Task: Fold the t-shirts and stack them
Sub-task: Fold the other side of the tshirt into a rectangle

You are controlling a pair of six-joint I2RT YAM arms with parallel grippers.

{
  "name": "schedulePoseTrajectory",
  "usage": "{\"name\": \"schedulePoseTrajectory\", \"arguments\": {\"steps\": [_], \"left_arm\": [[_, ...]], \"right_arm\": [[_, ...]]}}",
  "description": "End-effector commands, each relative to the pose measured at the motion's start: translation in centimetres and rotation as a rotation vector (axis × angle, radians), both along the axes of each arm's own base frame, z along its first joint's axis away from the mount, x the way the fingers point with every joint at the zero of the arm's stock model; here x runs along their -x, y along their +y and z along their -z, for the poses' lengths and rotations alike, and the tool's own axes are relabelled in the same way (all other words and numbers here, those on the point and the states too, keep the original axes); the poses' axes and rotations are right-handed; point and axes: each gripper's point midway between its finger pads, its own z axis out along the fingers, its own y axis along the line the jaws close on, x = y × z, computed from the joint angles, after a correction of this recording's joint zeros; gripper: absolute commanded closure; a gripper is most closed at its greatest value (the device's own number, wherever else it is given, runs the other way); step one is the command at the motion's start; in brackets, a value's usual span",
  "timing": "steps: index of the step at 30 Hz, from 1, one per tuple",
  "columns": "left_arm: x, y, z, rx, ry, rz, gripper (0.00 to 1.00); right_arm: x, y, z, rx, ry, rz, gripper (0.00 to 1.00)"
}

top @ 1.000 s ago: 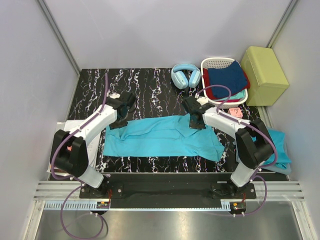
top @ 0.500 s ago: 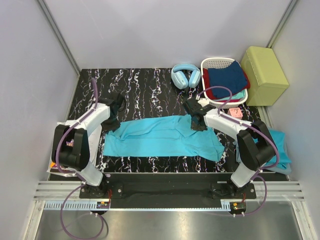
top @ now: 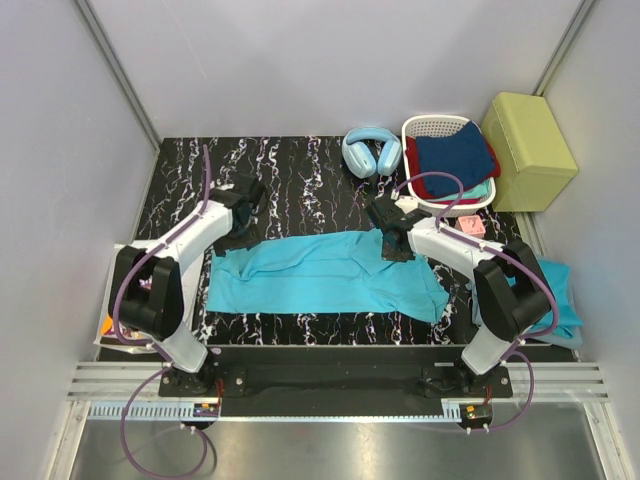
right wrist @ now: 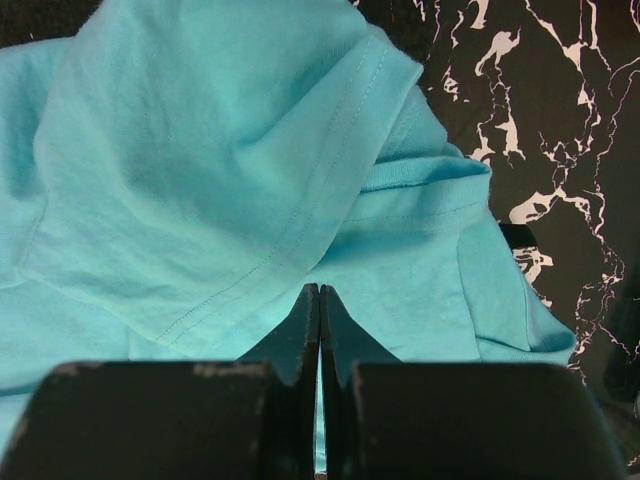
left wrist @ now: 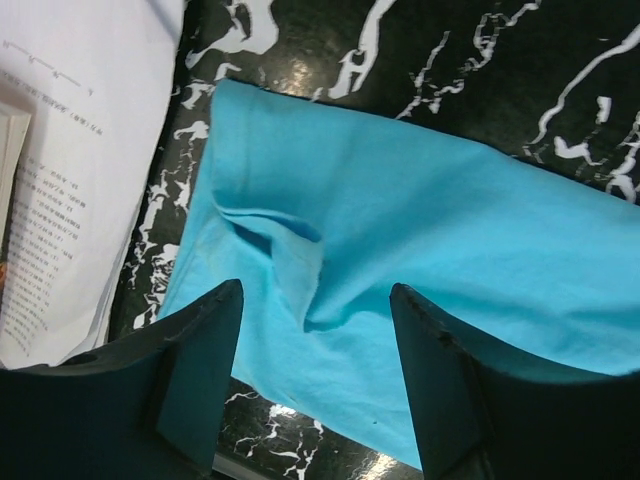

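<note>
Black marbled tabletop (top: pixel 290 165) carries one turquoise t-shirt (top: pixel 320 275), spread in a long band across its middle, rumpled at both ends. At the right far edge of the cloth, the right gripper (right wrist: pixel 318 292) has its fingers pressed together and holds nothing. The left gripper (left wrist: pixel 315 290) hangs over the shirt's left far corner with its fingers apart and nothing between them; a small crease lies just beyond its tips.

The step appears to be taking that left corner. To do it well, the left fingers should probably come down astride the crease, catch every layer of the thin cloth, and close firmly before any lift. Both ends should then rise together, so the band folds evenly.

White papers (left wrist: pixel 70 150) lie close to the shirt's left end and could be snagged. A second t-shirt (top: pixel 560 290) sits at the right edge, headphones (top: pixel 372 150) and a laundry basket (top: pixel 450 125) lie at the far right.
</note>
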Motion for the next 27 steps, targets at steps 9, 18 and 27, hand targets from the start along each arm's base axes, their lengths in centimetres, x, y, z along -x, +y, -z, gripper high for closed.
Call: {"name": "schedulePoseTrajectory", "arguments": {"steps": [9,18,27], "left_arm": [[-1.0,-0.4,1.9,-0.015,0.024,0.006,0.66],[0.3,0.2,3.8,-0.005,0.089,-0.018,0.80],[2.5,2.4,2.5,-0.025,0.089,-0.089,1.00]], "right_arm": [[-1.2,-0.1,-1.2,0.002,-0.051,0.012,1.00],[-1.1,-0.5,-1.3,0.004,-0.052,0.016,1.00],[-0.9,-0.6,-1.4,0.003,-0.055,0.015,1.00]]}}
